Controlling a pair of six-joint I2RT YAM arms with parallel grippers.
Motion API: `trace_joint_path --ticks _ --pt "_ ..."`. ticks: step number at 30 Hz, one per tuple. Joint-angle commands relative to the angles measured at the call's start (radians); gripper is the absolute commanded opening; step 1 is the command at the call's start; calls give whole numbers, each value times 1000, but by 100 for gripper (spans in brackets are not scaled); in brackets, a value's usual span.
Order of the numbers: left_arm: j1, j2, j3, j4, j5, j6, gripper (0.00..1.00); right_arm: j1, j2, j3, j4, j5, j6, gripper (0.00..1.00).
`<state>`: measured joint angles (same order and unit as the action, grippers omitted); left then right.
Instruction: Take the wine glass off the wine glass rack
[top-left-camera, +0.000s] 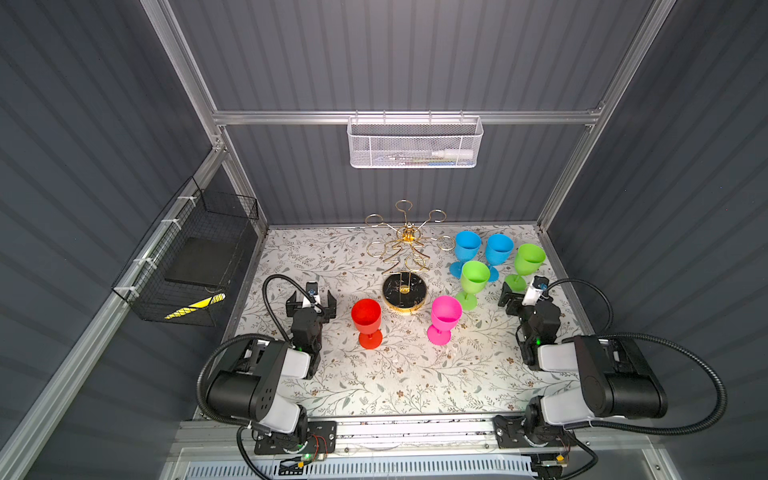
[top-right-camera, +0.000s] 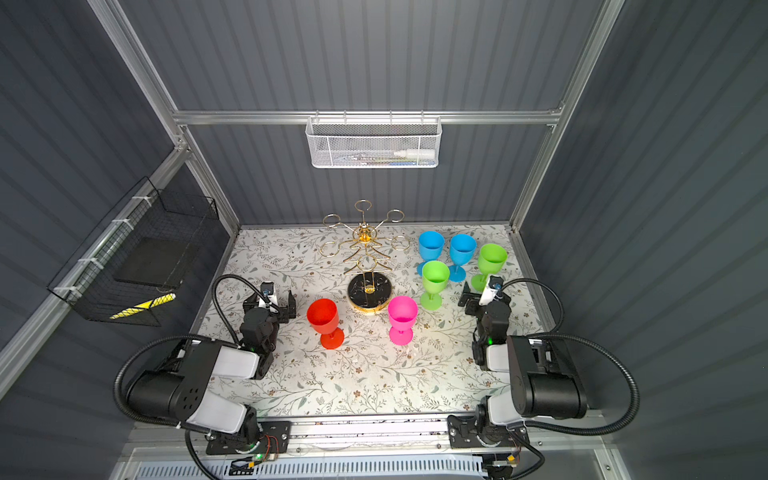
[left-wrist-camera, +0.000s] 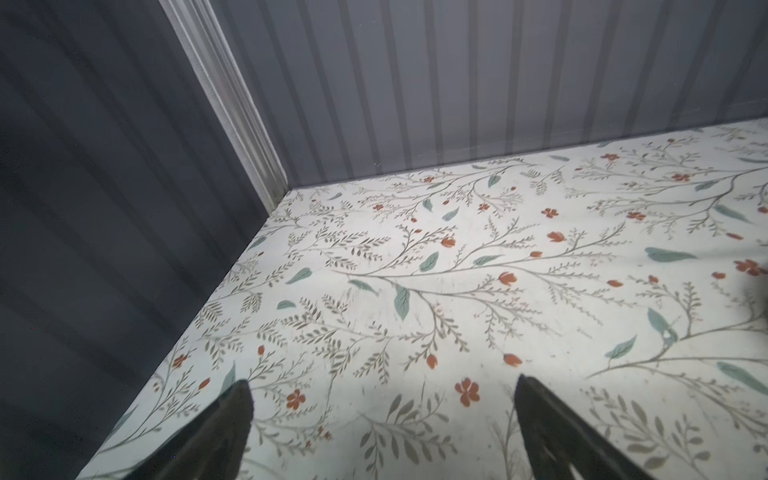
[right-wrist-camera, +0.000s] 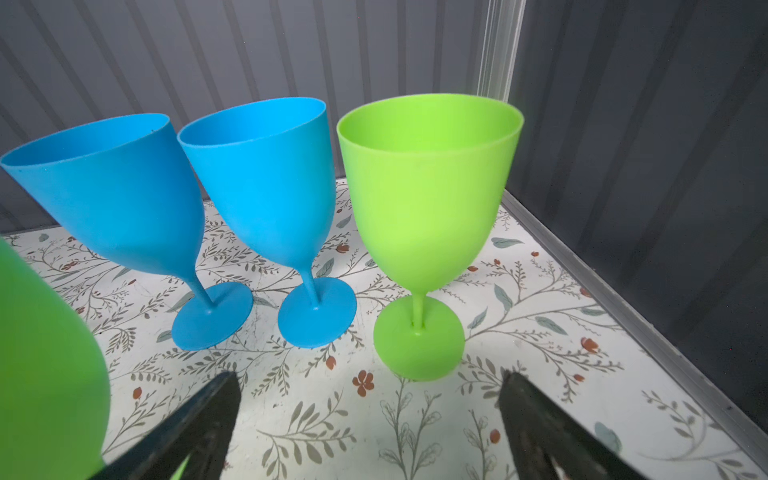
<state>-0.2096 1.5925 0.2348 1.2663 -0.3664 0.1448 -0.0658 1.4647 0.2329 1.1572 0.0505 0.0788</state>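
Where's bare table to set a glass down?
Widest bare stretch: the near table, in front of the red glass and pink glass. Also free: the far-left corner, beyond the left gripper, left of the rack. Crowded: far right, where the blue glasses and green glasses cluster beside the right gripper.

**A:** Left arm (top-left-camera: 266, 384): glossy black joint housings, white link shells, small round holes in the big shoulder cap.

**B:** Right arm (top-left-camera: 602, 376), same build. Ribbed black hose (top-left-camera: 717, 399) loops off it. Second ribbed hose (top-left-camera: 272, 282) on the left one.

**A:** Left hand (top-left-camera: 311, 306) black and blocky. Small white wrist camera (top-left-camera: 311, 290) on top, blue spot on it. Right hand (top-left-camera: 510, 300) alike.

**B:** Fingers (right-wrist-camera: 536, 428) dark, tapering to points. Black base plate (top-left-camera: 296, 439) with screws; red and black wires (top-left-camera: 319, 446) and a green light beside it.
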Motion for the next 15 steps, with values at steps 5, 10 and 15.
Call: trace_joint_path --ticks 5,10,15 --pt "7 159 49 69 31 -3 100 -2 -6 -10 10 -8 -2 99" --pt "7 155 45 72 20 -15 100 -2 -6 -6 3 -12 -4 99" --pt "7 148 78 0 -13 -27 100 -2 -9 15 -45 -12 -5 99"
